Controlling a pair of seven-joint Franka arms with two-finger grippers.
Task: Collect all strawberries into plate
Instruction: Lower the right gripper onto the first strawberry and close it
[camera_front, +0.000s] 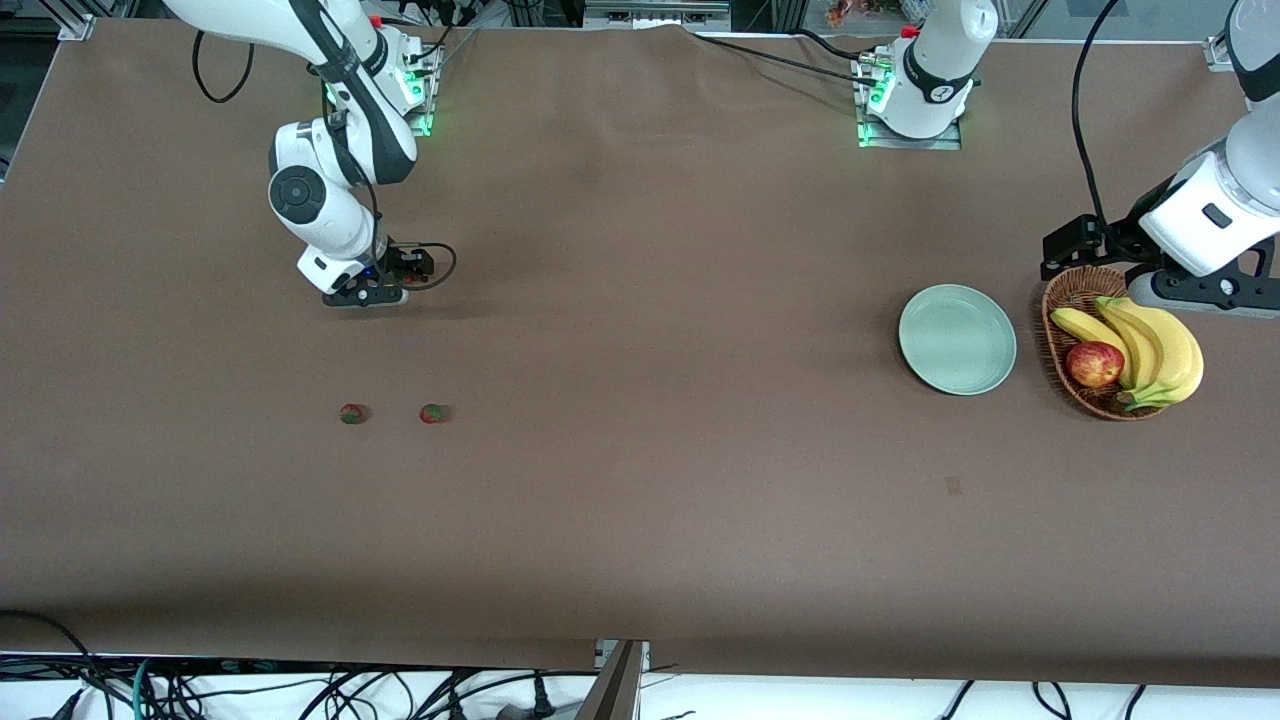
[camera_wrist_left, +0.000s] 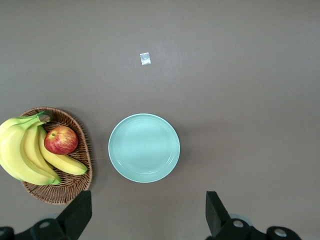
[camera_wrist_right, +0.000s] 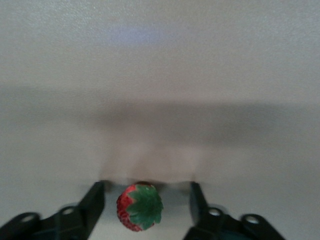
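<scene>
A strawberry (camera_wrist_right: 140, 206), red with a green leafy top, lies on the table between the fingers of my right gripper (camera_wrist_right: 147, 187). There is a gap on each side of it, so the gripper is open. In the front view that gripper (camera_front: 365, 297) is down at the table and hides this strawberry. Two more strawberries (camera_front: 352, 413) (camera_front: 433, 413) lie side by side, nearer to the front camera. The mint-green plate (camera_front: 957, 339) (camera_wrist_left: 144, 147) has nothing in it and sits toward the left arm's end. My left gripper (camera_front: 1205, 290) (camera_wrist_left: 147, 200) waits open in the air by the basket.
A wicker basket (camera_front: 1060, 300) (camera_wrist_left: 75, 185) holding bananas (camera_front: 1150, 345) and a red apple (camera_front: 1094, 364) stands beside the plate. A small tape mark (camera_front: 953, 485) is on the brown table, nearer to the front camera than the plate.
</scene>
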